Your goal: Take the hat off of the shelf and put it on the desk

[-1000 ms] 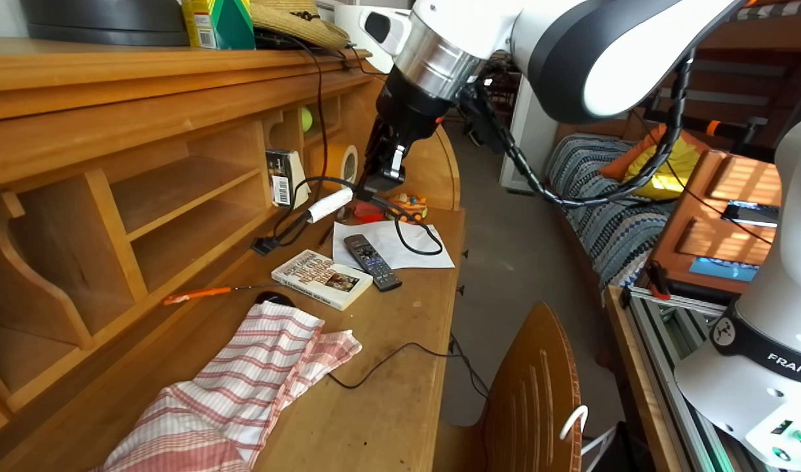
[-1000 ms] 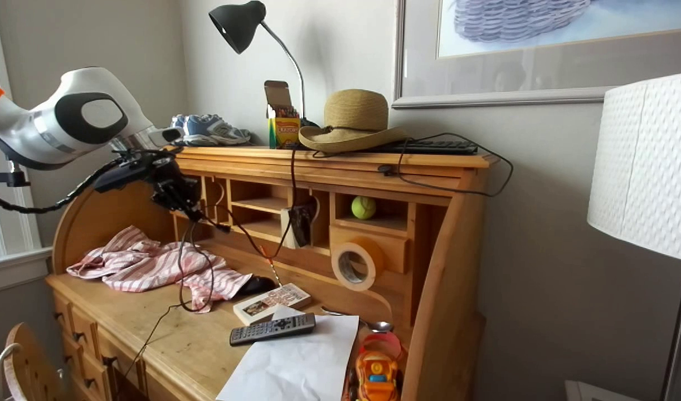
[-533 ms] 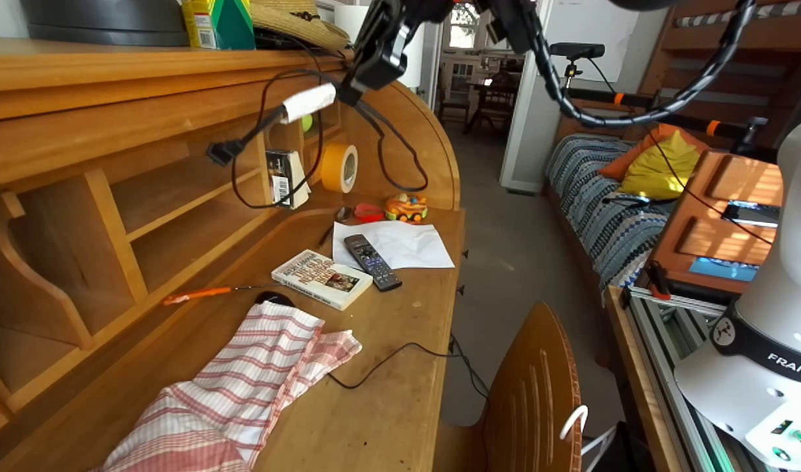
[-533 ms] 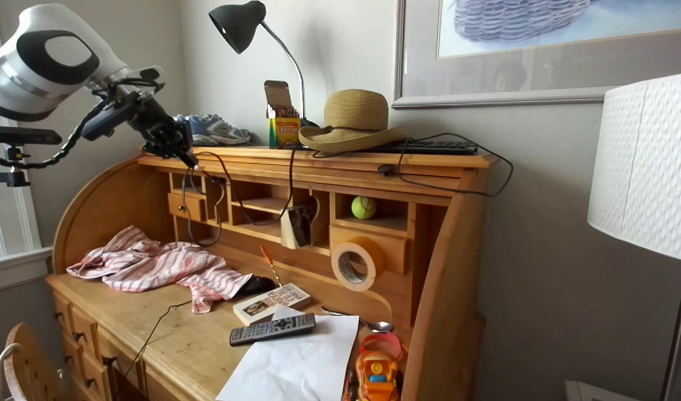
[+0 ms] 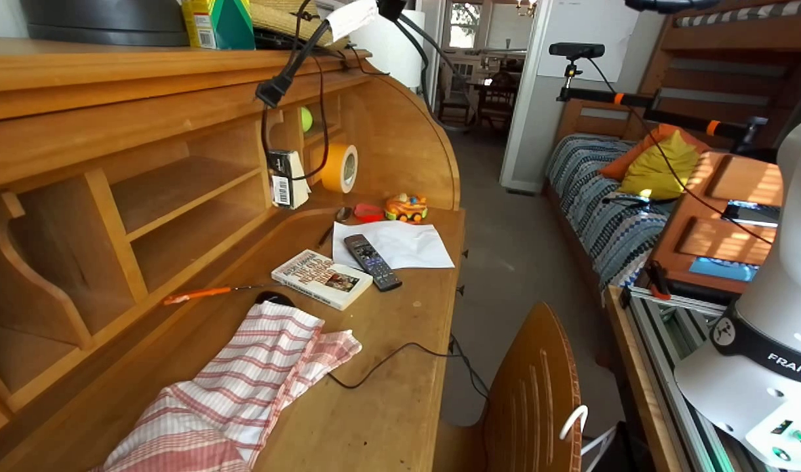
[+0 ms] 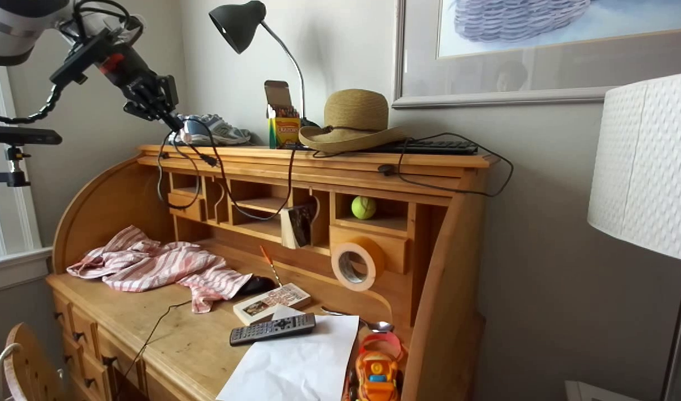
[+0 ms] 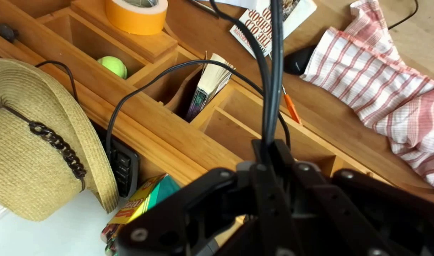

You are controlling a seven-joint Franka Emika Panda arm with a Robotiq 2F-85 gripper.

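- Closest to us, in the wrist view, the gripper (image 7: pixel 269 149) has its tips pressed together on a black cable (image 7: pixel 276 71), pinching it. One loop of the cable runs across to a black keyboard (image 7: pixel 123 169).
- In an exterior view we find the gripper above the front edge of the shelf (image 6: pixel 251 152), toward the end with the blue-and-grey shoes (image 6: pixel 232 133). The cable dangles in loops below.
- The hat (image 6: pixel 356 111) is on the shelf, well apart from the gripper: straw, crown up, its brim over part of the keyboard and close to the front edge.
- Just beside the brim, an open crayon box (image 6: pixel 285 131) stands upright with crayons poking up; near it rises a black desk lamp (image 6: pixel 237 28).
- Below the shelf are cubbyholes (image 5: pixel 184 187). One holds a tennis ball (image 6: pixel 363 207); from another juts an upright book (image 7: pixel 215 76). Orange tape (image 7: pixel 135 17) sits before a small drawer (image 6: pixel 395 250).
- On the desk (image 5: pixel 387 406) we see wood showing along the front edge, then a striped cloth (image 5: pixel 236 373), a flat paperback (image 5: pixel 322 278), and a remote (image 5: pixel 372 262) partly on white paper (image 5: pixel 413 246).
- Farther off, floor (image 5: pixel 505 262) runs between the desk and a bed (image 5: pixel 597 190); past the desk's end stands a white lampshade (image 6: pixel 647 167).
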